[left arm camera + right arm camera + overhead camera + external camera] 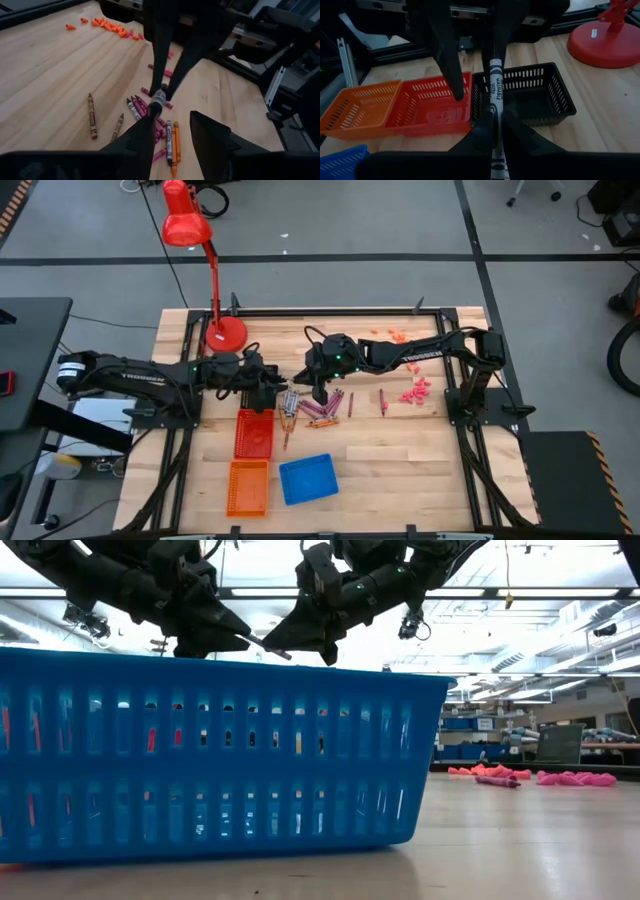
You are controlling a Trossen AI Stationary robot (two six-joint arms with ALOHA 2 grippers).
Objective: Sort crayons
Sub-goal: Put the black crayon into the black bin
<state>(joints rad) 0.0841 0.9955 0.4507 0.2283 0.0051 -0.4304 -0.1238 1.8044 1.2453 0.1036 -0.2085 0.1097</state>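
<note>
My right gripper (320,390) is shut on a grey-black crayon (495,85) in the air over the table. My left gripper (268,387) faces it with its fingers open (172,122), and the crayon's free end (158,98) points at their gap. I see no touch between them. Several loose crayons (320,408), pink, grey, orange and brown, lie flat on the table under and beside my right gripper. They also show in the left wrist view (150,112). One more crayon (381,402) lies farther right. My right gripper pinches the crayon's paper-wrapped shaft (495,107) between its two fingers. The crayon lies along the fingers and reaches far back between them. Its free end sticks out past the fingertips toward the table's left. It is lifted clear of the table and baskets.
A red basket (254,433), an orange basket (248,487) and a blue basket (308,478) stand near the front. A red desk lamp (222,330) stands at the back left. Orange bits (390,335) and pink bits (415,392) lie at the right.
</note>
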